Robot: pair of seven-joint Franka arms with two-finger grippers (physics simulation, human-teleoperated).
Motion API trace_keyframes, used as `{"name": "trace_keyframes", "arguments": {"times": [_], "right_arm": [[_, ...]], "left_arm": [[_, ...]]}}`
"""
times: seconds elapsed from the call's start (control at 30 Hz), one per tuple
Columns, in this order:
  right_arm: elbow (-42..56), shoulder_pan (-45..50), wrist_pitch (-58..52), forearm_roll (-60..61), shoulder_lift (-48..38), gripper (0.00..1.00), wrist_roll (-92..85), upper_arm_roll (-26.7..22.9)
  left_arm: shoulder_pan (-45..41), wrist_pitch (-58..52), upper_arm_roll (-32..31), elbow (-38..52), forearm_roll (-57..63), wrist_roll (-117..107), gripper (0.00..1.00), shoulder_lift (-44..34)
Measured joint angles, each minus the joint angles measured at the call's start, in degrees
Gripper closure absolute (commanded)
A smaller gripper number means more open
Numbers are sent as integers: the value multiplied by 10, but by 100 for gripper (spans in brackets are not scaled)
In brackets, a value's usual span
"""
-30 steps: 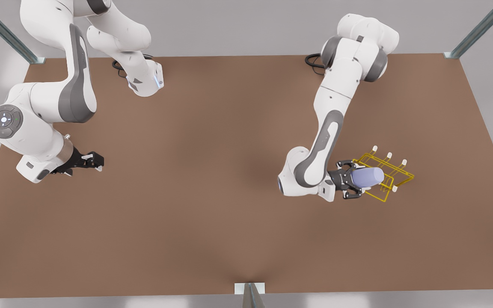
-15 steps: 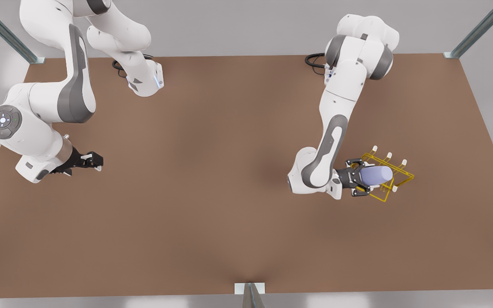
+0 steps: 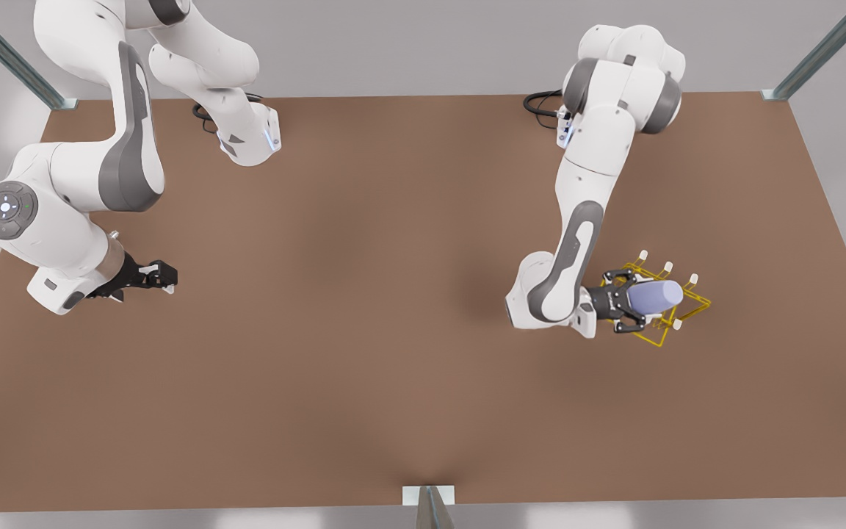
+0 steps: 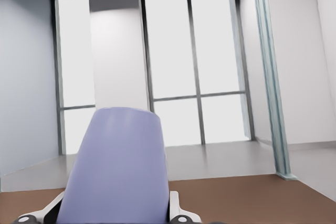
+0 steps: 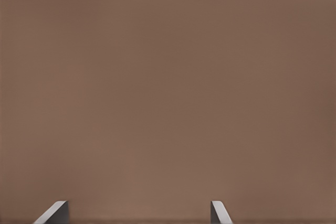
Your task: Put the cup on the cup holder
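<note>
The pale lavender cup (image 3: 656,295) lies on its side in the air, with my left gripper (image 3: 632,302) shut on it. It hangs over the yellow wire cup holder (image 3: 693,279), which stands on the table at the front view's right. The cup's narrow closed end points to the front view's right, between the white-tipped pegs. In the left wrist view the cup (image 4: 118,166) rises between my fingers (image 4: 177,212). My right gripper (image 3: 166,278) waits open above the table at the front view's left. Its fingertips (image 5: 218,212) stand well apart over bare tabletop.
The brown table (image 3: 364,308) spreads wide between the two arms. Metal frame posts (image 3: 819,51) stand at the back corners and one (image 3: 430,507) at the middle of the front edge. The arm bases (image 3: 250,139) sit along the back edge.
My left gripper has carried the cup toward the front view's right, farther over the cup holder. The right arm has barely moved.
</note>
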Motion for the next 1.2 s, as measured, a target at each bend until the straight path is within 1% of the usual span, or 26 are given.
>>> {"name": "trace_keyframes", "arguments": {"times": [0.2, 0.23, 0.27, 0.5, 0.67, 0.83, 0.93, 1.07, 1.13, 1.2], "right_arm": [[0, 0, 0, 0, 0, 0, -1, -1], [0, 0, 0, 0, 0, 0, -1, -1], [0, 0, 0, 0, 0, 0, -1, -1], [0, 0, 0, 0, 0, 0, -2, -2], [0, 0, 0, 0, 0, 0, -2, -2], [-1, 0, -1, 0, 0, 0, -3, -2], [0, 0, -1, 0, 3, 0, -3, -2], [0, -1, -1, 0, 4, 0, -4, -3], [0, -1, -1, 0, 4, 0, -4, -3], [0, -1, -1, 0, 4, 0, -4, -3]], "left_arm": [[0, 6, 2, -5, 4, -13, 20, -1], [0, 7, 2, -5, 5, -15, 6, -1], [0, 8, 2, -5, 6, -16, 0, 0], [7, 11, 3, -7, 21, -26, 0, 2], [9, 13, 3, -28, 26, -31, 0, -11], [6, 15, -3, -39, 21, -31, 0, -67], [1, 14, -7, -38, 11, -26, 0, -83], [-1, 12, -24, -31, -12, -12, 0, -123], [-1, 11, -51, -1, -52, 3, 0, -164], [-3, 13, -71, 49, -128, 31, 0, -212]]}}
